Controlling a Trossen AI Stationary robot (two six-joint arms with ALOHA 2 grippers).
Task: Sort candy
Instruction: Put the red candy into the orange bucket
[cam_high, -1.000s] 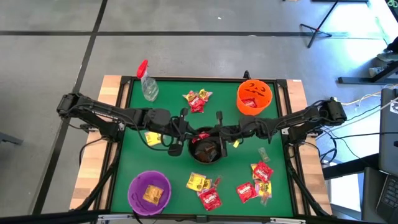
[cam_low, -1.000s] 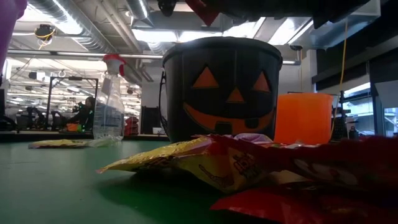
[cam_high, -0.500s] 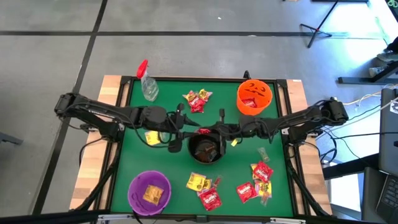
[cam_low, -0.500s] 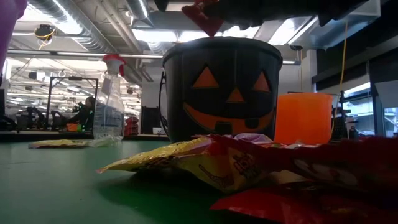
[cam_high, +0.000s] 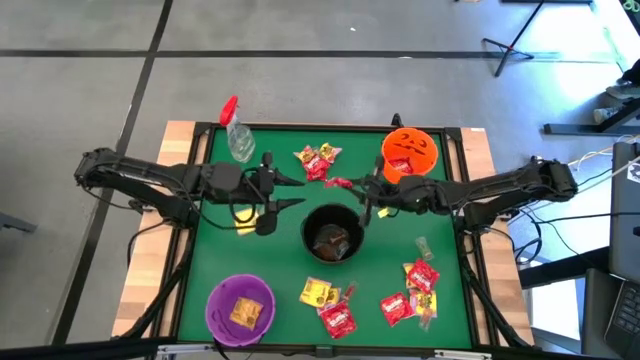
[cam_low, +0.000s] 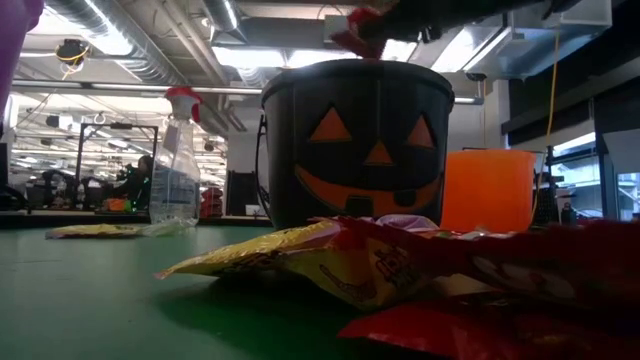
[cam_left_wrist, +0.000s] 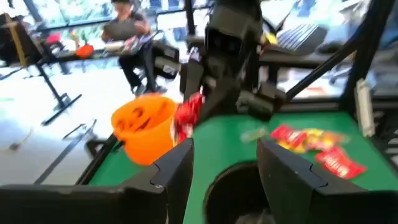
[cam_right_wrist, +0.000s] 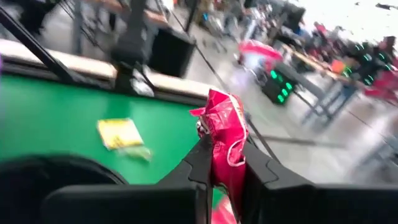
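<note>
A red candy is clamped between the fingers of the right gripper, held above the table between the black bucket and the orange bucket. The left gripper is held with fingers apart, beside the black bucket. Other candy is scattered near the table's front and heaped in a back pile.
</note>
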